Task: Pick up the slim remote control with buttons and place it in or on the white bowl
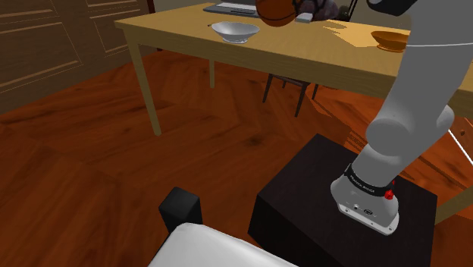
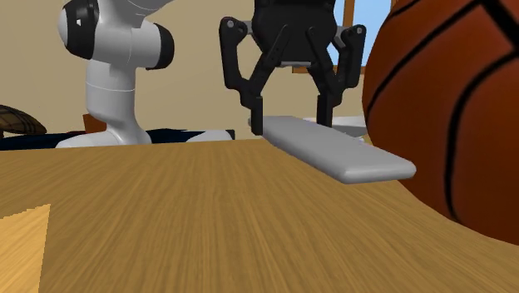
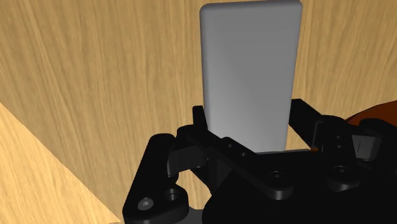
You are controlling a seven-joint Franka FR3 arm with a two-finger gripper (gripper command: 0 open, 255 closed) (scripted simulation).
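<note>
Sitting between the black fingers of the gripper (image 3: 251, 114), the slim remote (image 3: 250, 70) is drawn as a plain grey slab. The jaws are clamped on its two long sides near one end, and the rest of it juts out past the fingertips over the wooden table (image 3: 95, 76). In the second exterior view the remote (image 2: 341, 154) slants out from the gripper (image 2: 291, 121) with its pale upper face showing. It seems to sit just off the tabletop (image 2: 166, 216), though contact at the gripped end cannot be told. A large orange basketball (image 2: 449, 108) bulks up just beside it at three o'clock. In the shoulder view the remote (image 1: 304, 18) lies at the far side of the table (image 1: 318, 57). The basketball (image 1: 279, 11) is right against it at nine o'clock, between it and the white bowl (image 1: 235, 31), which stands farther off at about eight o'clock. A dark flat keyboard (image 1: 231, 9) lies at twelve o'clock of that bowl. A brown bowl (image 1: 390, 39) rests at four o'clock of the remote, well apart, partly behind the white arm (image 1: 413, 91) rising from the black stand (image 1: 303, 220).
</note>
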